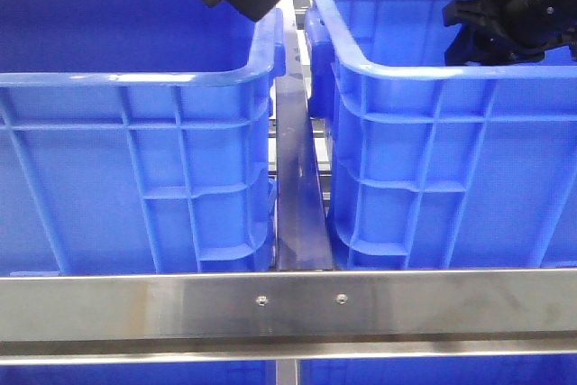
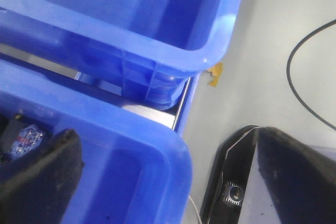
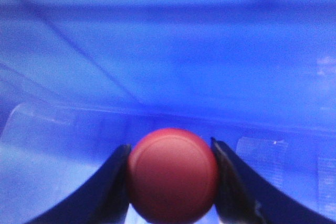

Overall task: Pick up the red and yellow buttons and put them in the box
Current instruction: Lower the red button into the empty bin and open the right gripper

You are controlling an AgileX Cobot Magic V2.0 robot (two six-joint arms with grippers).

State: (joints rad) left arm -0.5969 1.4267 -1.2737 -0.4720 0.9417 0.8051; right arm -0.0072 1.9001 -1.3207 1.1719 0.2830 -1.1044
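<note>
Right tool [image 3: 172, 182] clamps red button [image 3: 172, 176] inside blue box [image 1: 433, 69]; left tool [image 2: 168, 182] gapes wide.

left fingers [image 2: 47, 177] spread, right fingers [image 3: 105, 182] clamped

Both blue crates, the left crate [image 1: 135, 160] and the right crate [image 1: 451, 160], look like moulded plastic, smooth and fairly glossy, with bright highlights running along their rolled rims. The rail [image 1: 288, 308] across the front is brushed metal, dull silver with faint streaks (two small screws sit in it). The red button [image 3: 172, 176] clamped in the right pincer [image 3: 170, 182] has a smooth, satin dome, not quite shiny. The pincer fingers [image 3: 236, 187] look like dark matt plastic. The left pincer [image 2: 157, 182] has matt black fingers, slightly rough.
</note>
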